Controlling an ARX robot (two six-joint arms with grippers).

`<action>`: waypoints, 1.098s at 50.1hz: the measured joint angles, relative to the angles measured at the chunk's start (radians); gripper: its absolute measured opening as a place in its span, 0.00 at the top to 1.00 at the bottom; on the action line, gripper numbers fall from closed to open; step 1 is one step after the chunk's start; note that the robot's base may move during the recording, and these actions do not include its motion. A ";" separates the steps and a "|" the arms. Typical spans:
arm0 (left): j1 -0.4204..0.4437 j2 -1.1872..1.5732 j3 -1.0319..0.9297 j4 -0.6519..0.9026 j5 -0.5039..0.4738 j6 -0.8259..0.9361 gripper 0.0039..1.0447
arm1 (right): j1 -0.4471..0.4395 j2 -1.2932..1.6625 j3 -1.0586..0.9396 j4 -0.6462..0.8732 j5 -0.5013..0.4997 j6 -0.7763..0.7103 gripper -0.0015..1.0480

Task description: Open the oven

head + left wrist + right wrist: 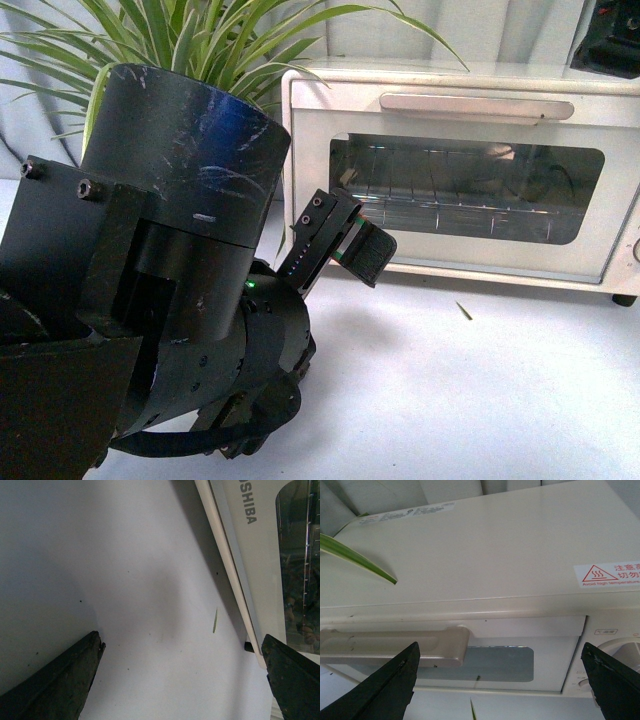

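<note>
The cream-white oven point(460, 170) stands at the back right of the white table, door shut, with a long bar handle point(476, 106) above its glass window and a wire rack inside. My left gripper point(352, 240) is open and empty, low in front of the oven's lower left corner. In the left wrist view its fingers point(60, 677) spread wide over bare table beside the oven's front point(250, 540). My right gripper point(502, 685) is open and empty, hovering above the oven's top front edge, over the handle's right end point(395, 647). It is partly in the front view, at the top right corner.
A potted plant with long green leaves point(180, 40) stands left of the oven, behind my left arm point(150, 290). One leaf point(355, 557) lies over the oven's top. A small green leaf scrap point(464, 311) lies on the table in front of the oven. Control knobs point(620, 655) are at the oven's right.
</note>
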State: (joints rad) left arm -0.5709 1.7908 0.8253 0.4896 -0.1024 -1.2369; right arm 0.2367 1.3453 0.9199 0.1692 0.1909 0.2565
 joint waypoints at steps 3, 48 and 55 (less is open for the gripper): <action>0.002 0.000 0.000 0.000 0.000 -0.004 0.06 | 0.005 0.025 0.025 -0.015 0.009 0.015 0.09; 0.006 -0.004 -0.007 0.004 -0.006 -0.024 0.06 | 0.041 0.146 0.151 -0.170 0.059 0.090 0.09; 0.008 -0.005 -0.009 0.004 -0.006 -0.024 0.06 | 0.047 0.113 0.100 -0.145 0.033 0.052 0.09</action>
State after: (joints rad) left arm -0.5625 1.7855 0.8165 0.4938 -0.1085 -1.2610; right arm 0.2832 1.4586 1.0195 0.0242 0.2241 0.3088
